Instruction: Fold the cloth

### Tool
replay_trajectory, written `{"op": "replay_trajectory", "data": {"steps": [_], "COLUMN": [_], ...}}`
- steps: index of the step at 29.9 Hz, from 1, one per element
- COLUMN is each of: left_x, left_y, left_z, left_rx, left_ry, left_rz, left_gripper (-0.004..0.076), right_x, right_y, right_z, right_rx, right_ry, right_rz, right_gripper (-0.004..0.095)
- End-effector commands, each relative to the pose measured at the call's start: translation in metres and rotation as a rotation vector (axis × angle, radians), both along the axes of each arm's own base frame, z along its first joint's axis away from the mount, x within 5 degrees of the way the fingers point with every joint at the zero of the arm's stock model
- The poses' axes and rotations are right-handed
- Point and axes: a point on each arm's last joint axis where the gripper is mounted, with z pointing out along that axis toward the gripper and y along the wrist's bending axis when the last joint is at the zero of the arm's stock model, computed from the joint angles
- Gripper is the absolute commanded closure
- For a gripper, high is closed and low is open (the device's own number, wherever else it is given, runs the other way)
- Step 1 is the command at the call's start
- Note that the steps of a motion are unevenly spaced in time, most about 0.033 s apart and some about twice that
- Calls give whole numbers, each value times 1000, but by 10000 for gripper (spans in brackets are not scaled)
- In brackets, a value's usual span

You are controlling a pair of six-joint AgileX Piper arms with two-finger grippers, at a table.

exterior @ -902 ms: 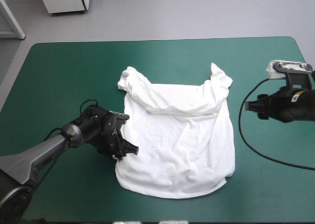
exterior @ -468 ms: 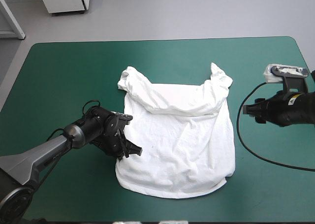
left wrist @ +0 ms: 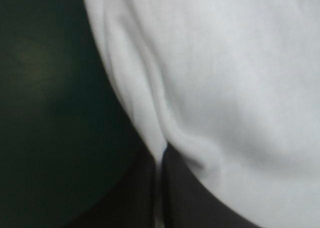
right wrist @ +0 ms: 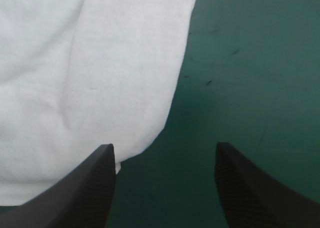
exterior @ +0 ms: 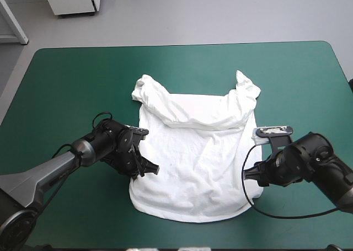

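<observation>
1. I have the T-shirt spread flat around the middle of the teal-green tabletop. Its hem faces the near edge, and its two sleeves are bunched toward the far edge. A loose fold sags across the cloth just below the sleeves.
2. My left gripper sits low at the T-shirt's left side edge, not far from the hem corner.
3. In the left wrist view, its black fingers are all but together, with a thin strip of white cloth pinched between them. A raised ridge of cloth runs ahead from the tips, and bare tabletop lies beside it.
4. My right gripper is at the T-shirt's right side edge, also near the hem end.
5. In the right wrist view, its fingers stand wide apart and hold nothing. One finger is at the rounded edge of the cloth and the other is over bare tabletop. The T-shirt's edge runs ahead between them.
6. The two grippers face each other across the body of the T-shirt, well apart.
</observation>
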Motion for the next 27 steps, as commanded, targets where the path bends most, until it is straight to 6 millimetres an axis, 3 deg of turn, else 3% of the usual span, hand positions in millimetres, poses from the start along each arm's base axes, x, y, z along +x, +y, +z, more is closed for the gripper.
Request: {"op": "replay_trajectory", "data": {"steps": [1,6,16,19,23,27], "left_x": [4,4,4,4,4,5], "left_y": [-7,-7,-7,-7,-7,-7], "left_z": [-5,-5,-5,-5,-5,6], "left_rx": [-40,-40,-41,-41,-44,-62], "left_ry": [-40,-40,-41,-42,-46,-75], "left_rz": [12,10,10,10,10,10], "left_gripper": [731,731,731,731,731,731], "right_x": [1,5,26,27,27,22], "right_y": [8,13,26,28,29,27], "right_z": [-12,-47,-86,-94,-94,-85], "right_rx": [68,72,32,24,33,43], "right_ry": [-59,14,102,146,155,138], "right_rz": [4,-41,-54,-66,-55,-56], "right_gripper": [338,334,389,526,930,925]}}
